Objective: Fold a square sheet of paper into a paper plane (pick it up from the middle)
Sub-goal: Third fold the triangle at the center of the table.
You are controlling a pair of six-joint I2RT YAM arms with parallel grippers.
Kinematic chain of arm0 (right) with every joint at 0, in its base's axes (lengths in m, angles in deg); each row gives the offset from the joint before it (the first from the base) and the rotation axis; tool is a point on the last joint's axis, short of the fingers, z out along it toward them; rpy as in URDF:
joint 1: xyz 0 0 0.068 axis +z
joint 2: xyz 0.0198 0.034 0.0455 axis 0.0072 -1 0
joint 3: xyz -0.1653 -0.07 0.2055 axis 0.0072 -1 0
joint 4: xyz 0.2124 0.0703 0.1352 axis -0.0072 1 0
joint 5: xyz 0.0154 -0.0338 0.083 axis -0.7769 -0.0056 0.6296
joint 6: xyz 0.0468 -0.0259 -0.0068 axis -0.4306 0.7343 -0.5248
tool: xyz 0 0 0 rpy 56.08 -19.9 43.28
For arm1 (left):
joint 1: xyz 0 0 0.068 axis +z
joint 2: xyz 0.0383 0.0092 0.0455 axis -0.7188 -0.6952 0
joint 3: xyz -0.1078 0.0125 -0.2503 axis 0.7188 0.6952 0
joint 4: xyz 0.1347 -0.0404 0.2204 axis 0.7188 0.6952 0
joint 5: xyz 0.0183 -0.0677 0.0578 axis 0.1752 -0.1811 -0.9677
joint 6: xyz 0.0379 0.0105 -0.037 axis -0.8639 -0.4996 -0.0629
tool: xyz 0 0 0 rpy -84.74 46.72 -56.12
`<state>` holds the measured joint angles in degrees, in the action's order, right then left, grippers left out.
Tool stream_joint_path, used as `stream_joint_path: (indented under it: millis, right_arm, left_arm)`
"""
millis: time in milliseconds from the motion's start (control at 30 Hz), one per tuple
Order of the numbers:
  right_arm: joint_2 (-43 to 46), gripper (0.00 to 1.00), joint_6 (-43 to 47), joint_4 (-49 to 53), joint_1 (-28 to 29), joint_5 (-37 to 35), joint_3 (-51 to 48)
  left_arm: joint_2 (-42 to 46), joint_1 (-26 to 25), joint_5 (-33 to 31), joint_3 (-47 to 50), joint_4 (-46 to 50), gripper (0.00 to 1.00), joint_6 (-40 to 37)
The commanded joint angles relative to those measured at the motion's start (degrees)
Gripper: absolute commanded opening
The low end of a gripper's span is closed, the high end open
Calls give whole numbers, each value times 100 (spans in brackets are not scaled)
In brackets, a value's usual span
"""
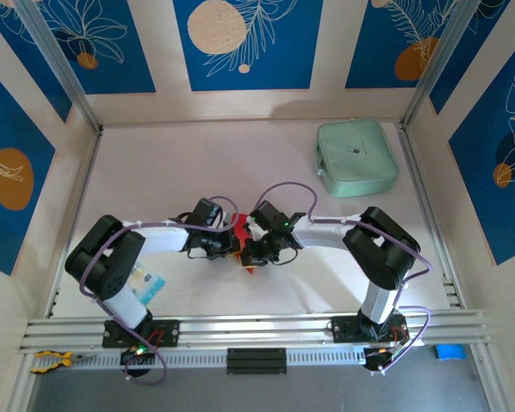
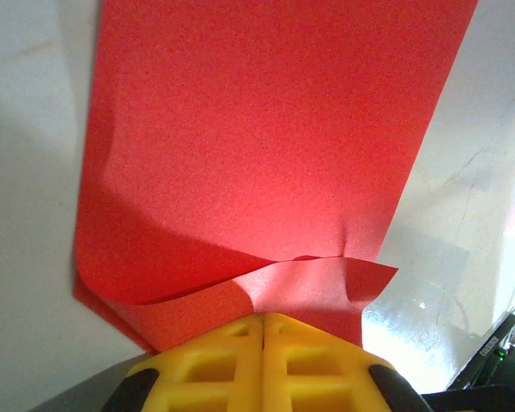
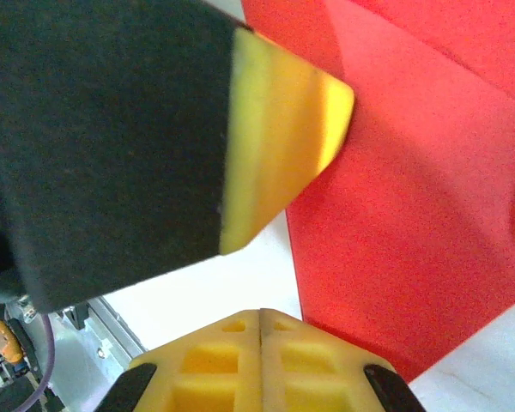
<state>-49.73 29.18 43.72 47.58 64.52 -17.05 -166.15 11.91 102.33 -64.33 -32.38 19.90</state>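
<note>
Tearing is the danger: the left gripper (image 2: 264, 319) clamps the curled near edge of the square sheet of paper (image 2: 257, 146), on the table (image 1: 154, 180) between the arms; the right gripper (image 3: 260, 314) is closed just beside it, seemingly empty, so any tug could rip it

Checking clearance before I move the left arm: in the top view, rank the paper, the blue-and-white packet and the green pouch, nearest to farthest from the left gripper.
1. paper: table centre, right at the left gripper.
2. packet: near left, beside the left arm's base.
3. pouch: far right corner.
</note>
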Motion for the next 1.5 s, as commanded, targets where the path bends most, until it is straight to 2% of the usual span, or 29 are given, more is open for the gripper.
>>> stream_joint_path:
  millis: [0,500,867,1467]
  right_arm:
    - [66,0,-147,113,1,184,-196]
    - [420,0,-282,191,28,126,-255]
    - [-198,0,-462,15,-70,80,84]
    - [221,0,-775,-322,202,214,-981]
  left_arm:
    - [-155,-40,-235,169,274,0,-169]
    - [-145,-33,-260,177,277,0,-158]
    - [-171,-36,-201,213,190,0,-139]
    - [-190,-34,-332,379,98,0,-27]
